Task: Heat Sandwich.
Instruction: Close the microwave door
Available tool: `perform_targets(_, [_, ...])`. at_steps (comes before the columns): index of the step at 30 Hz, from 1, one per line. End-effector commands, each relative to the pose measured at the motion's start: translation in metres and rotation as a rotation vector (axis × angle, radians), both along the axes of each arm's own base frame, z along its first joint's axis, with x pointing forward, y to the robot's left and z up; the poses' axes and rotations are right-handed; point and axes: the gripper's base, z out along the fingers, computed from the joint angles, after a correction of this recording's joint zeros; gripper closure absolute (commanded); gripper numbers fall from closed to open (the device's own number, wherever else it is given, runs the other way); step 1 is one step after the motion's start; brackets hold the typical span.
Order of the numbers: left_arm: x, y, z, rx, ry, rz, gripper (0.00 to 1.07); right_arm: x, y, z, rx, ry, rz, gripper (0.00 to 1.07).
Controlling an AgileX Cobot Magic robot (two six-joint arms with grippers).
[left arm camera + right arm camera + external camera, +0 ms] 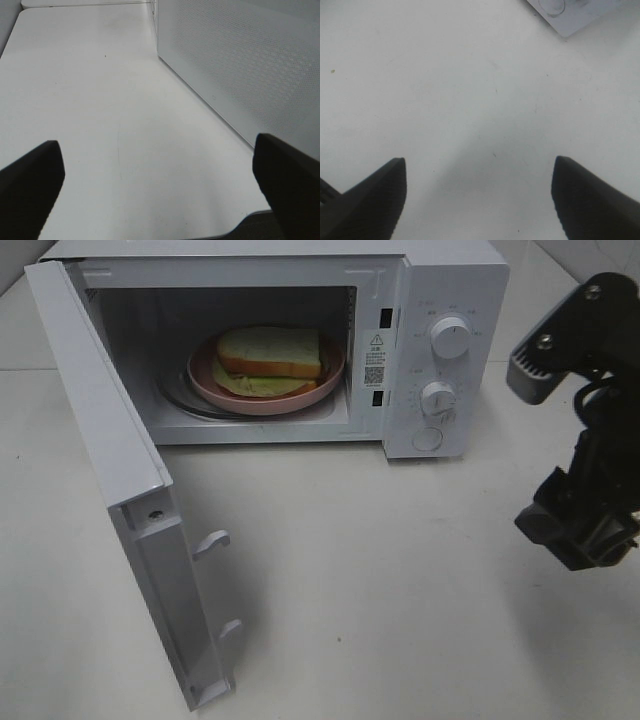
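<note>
The squarish white-bread sandwich (pixel 270 352) sits on a round pink plate (pixel 300 400) inside the white microwave (pixel 450 280) at the far edge of the counter (pixel 400 570). The left gripper (pixel 155 142) and right gripper (pixel 479 161) hang released. A careless push on the wide-open door (pixel 100 440) could shift the microwave.

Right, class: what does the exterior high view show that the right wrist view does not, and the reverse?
Only the exterior high view shows the microwave with its door open, the sandwich on its pink plate inside, and the two knobs. Only the right wrist view shows the right gripper close up, jaws wide apart with nothing between them. Both show the white table and the round button at the microwave's lower front corner.
</note>
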Motion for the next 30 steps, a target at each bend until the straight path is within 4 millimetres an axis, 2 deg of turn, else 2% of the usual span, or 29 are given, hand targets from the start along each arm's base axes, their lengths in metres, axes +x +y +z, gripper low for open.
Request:
perform_targets(1, [-0.002,0.000,0.000,-0.001,-0.022,0.002,0.09,-0.014,-0.012,0.010,0.010,-0.002,-0.054,0.32])
perform_targets(3, [-0.002,0.000,0.000,-0.001,-0.022,0.002,0.09,-0.018,-0.015,0.013,0.010,-0.002,-0.063,0.32])
perform_targets(8, [-0.002,0.000,0.000,-0.001,-0.022,0.002,0.09,-0.044,-0.035,0.028,0.022,-0.012,-0.103,0.32])
perform_targets(11, [-0.002,0.000,0.000,-0.001,-0.022,0.002,0.09,-0.052,-0.042,0.032,0.021,-0.009,-0.115,0.32])
perform_targets(18, [-0.002,0.000,0.000,-0.001,-0.022,0.002,0.09,-0.085,-0.063,0.042,0.068,-0.002,-0.153,0.32])
perform_targets(30, [-0.002,0.000,0.000,-0.001,-0.022,0.002,0.09,-0.119,-0.090,0.051,0.174,-0.101,-0.227,0.32])
